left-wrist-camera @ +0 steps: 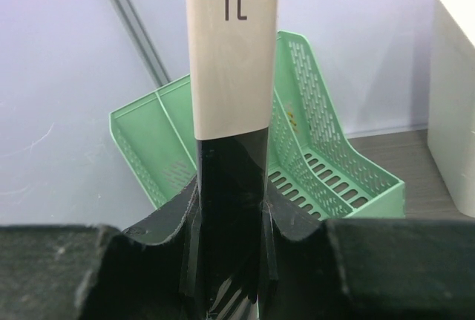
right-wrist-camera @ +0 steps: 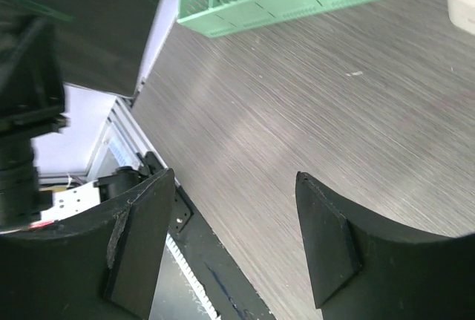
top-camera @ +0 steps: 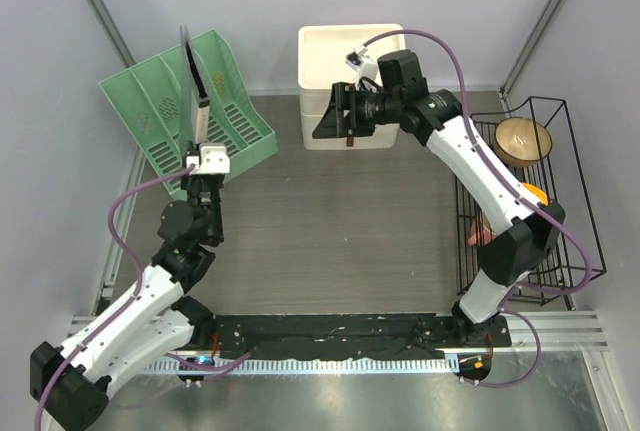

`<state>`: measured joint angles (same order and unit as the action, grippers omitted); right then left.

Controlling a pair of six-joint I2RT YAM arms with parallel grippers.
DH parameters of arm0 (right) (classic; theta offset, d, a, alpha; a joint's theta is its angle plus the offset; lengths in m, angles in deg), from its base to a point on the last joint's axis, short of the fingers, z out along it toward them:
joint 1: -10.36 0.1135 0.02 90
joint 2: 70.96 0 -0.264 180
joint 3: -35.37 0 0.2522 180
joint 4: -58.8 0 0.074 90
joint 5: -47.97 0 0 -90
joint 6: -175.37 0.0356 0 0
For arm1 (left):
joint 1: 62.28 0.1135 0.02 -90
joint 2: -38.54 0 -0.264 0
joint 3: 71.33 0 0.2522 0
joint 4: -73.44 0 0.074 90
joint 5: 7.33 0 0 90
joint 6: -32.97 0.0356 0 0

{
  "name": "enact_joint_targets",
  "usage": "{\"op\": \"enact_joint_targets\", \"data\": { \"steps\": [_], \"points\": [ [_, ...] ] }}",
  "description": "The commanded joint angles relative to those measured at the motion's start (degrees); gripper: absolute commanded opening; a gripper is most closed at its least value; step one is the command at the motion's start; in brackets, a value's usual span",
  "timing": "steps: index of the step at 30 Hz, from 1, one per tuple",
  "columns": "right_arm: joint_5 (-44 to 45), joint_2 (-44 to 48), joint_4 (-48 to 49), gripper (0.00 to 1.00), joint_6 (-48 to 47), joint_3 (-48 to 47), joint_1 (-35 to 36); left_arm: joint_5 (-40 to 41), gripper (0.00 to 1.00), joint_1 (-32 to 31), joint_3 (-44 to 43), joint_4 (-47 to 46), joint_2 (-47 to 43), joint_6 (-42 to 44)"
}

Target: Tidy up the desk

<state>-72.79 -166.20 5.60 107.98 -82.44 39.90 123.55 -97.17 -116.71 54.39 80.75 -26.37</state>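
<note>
Our left hand point(left-wrist-camera: 230, 225) is pressed shut on the black end of a book. The book's white end, which carries dark lettering, runs straight out ahead of the fingers. Its long axis points at the green tray point(top-camera: 240, 126), which stands tilted directly ahead of this hand at the bench's point(top-camera: 330, 221) far side.

From above, the book's far end overlaps the tray. We cannot tell whether it is inside a slot or only hanging in front of one. In the wrist view the book lines up roughly with the divider between two compartments. We judge the coming move turns on carrying the book forward along its own length and settling it to one side of that divider.

Our right hand point(right-wrist-camera: 234, 238) is spread wide with nothing between its fingers. It hovers above bare bench beside the white box point(top-camera: 350, 46), well apart from the tray, so the left hand is clearly the nearer one.

The bench lies beneath both hands, and what we see of it is open wood grain.

- **Green tray:** nothing shows in the compartments we can see.
- **White box:** the visible part of its top looks empty, though the right arm hides part of it.
- **Wire rack point(top-camera: 585, 201):** outward of the right arm, it holds a bowl point(top-camera: 523, 139), an orange thing point(top-camera: 535, 192) and something pinkish point(top-camera: 480, 234) that we cannot identify.
</note>
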Motion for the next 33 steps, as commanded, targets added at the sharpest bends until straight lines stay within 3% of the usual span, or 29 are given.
{"op": "enact_joint_targets", "data": {
  "steps": [1, 12, 18, 33],
  "points": [
    [-0.1, -2.8, -1.3, 0.72, -2.7, -4.1, -0.2, 0.6, 0.00, 2.5, -5.5, -7.1, 2.0, -3.0],
    [0.5, -6.0, -2.6, 0.71, -4.2, -7.1, -0.5, 0.3, 0.00, 11.9, -11.4, -3.8, 7.7, -10.3],
    [0.3, -7.1, -3.1, 0.71, -4.5, -7.9, -0.7, -0.1, 0.00, 14.0, -11.4, -1.2, 7.7, -13.3],
    [-1.3, -8.6, -3.2, 0.70, -4.7, -7.4, -1.2, -2.4, 0.00, 21.0, -9.9, -5.4, 11.8, -15.3]
  ]
}}
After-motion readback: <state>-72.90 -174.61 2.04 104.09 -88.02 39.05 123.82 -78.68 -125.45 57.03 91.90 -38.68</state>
